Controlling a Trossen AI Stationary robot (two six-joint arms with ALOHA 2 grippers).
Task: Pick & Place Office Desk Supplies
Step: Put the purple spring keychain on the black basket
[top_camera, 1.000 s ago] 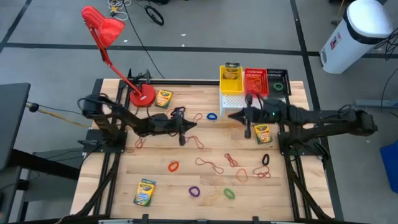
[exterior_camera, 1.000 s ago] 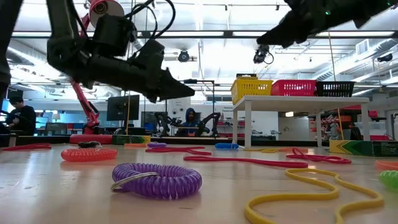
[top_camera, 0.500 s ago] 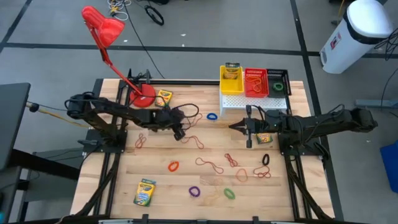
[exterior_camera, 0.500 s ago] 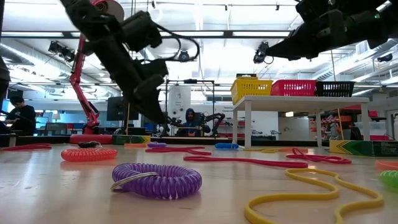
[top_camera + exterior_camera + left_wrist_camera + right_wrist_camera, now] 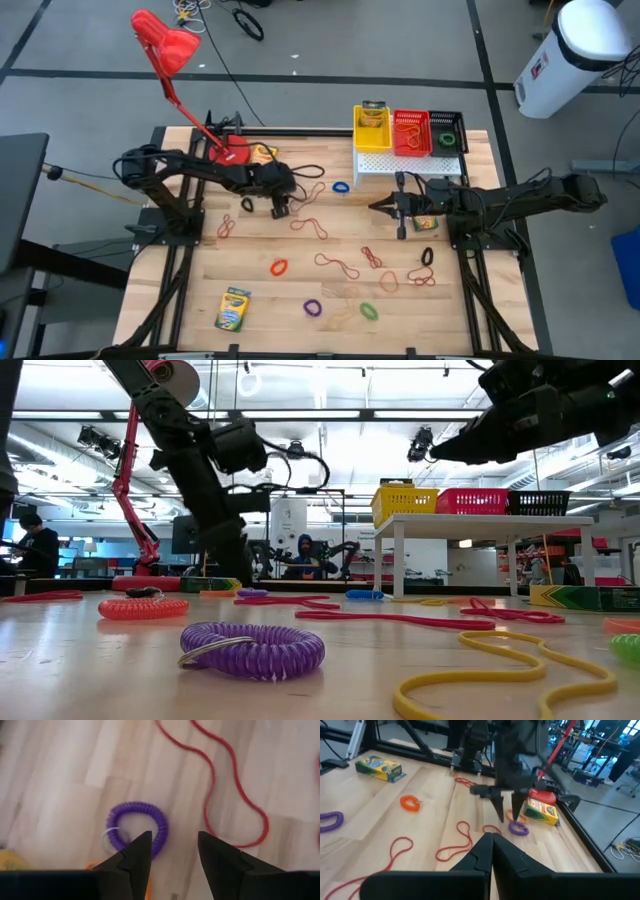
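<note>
The purple coil loop (image 5: 136, 827) lies on the surface far left, just beside the lamp base (image 5: 230, 152); we note the left gripper (image 5: 172, 851) jaws spread above it, off-centre, so closing may miss it.

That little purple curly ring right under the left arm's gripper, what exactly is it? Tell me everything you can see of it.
The purple coiled ring looks like a springy plastic spiral bracelet, closed into a loop, with a thin silvery key ring clipped on one side. It lies flat on the pale wooden table, beside a loose red rubber-band loop, apparently not touching it. The left gripper stands open above it; in the left wrist view one finger overlaps its rim.
</note>
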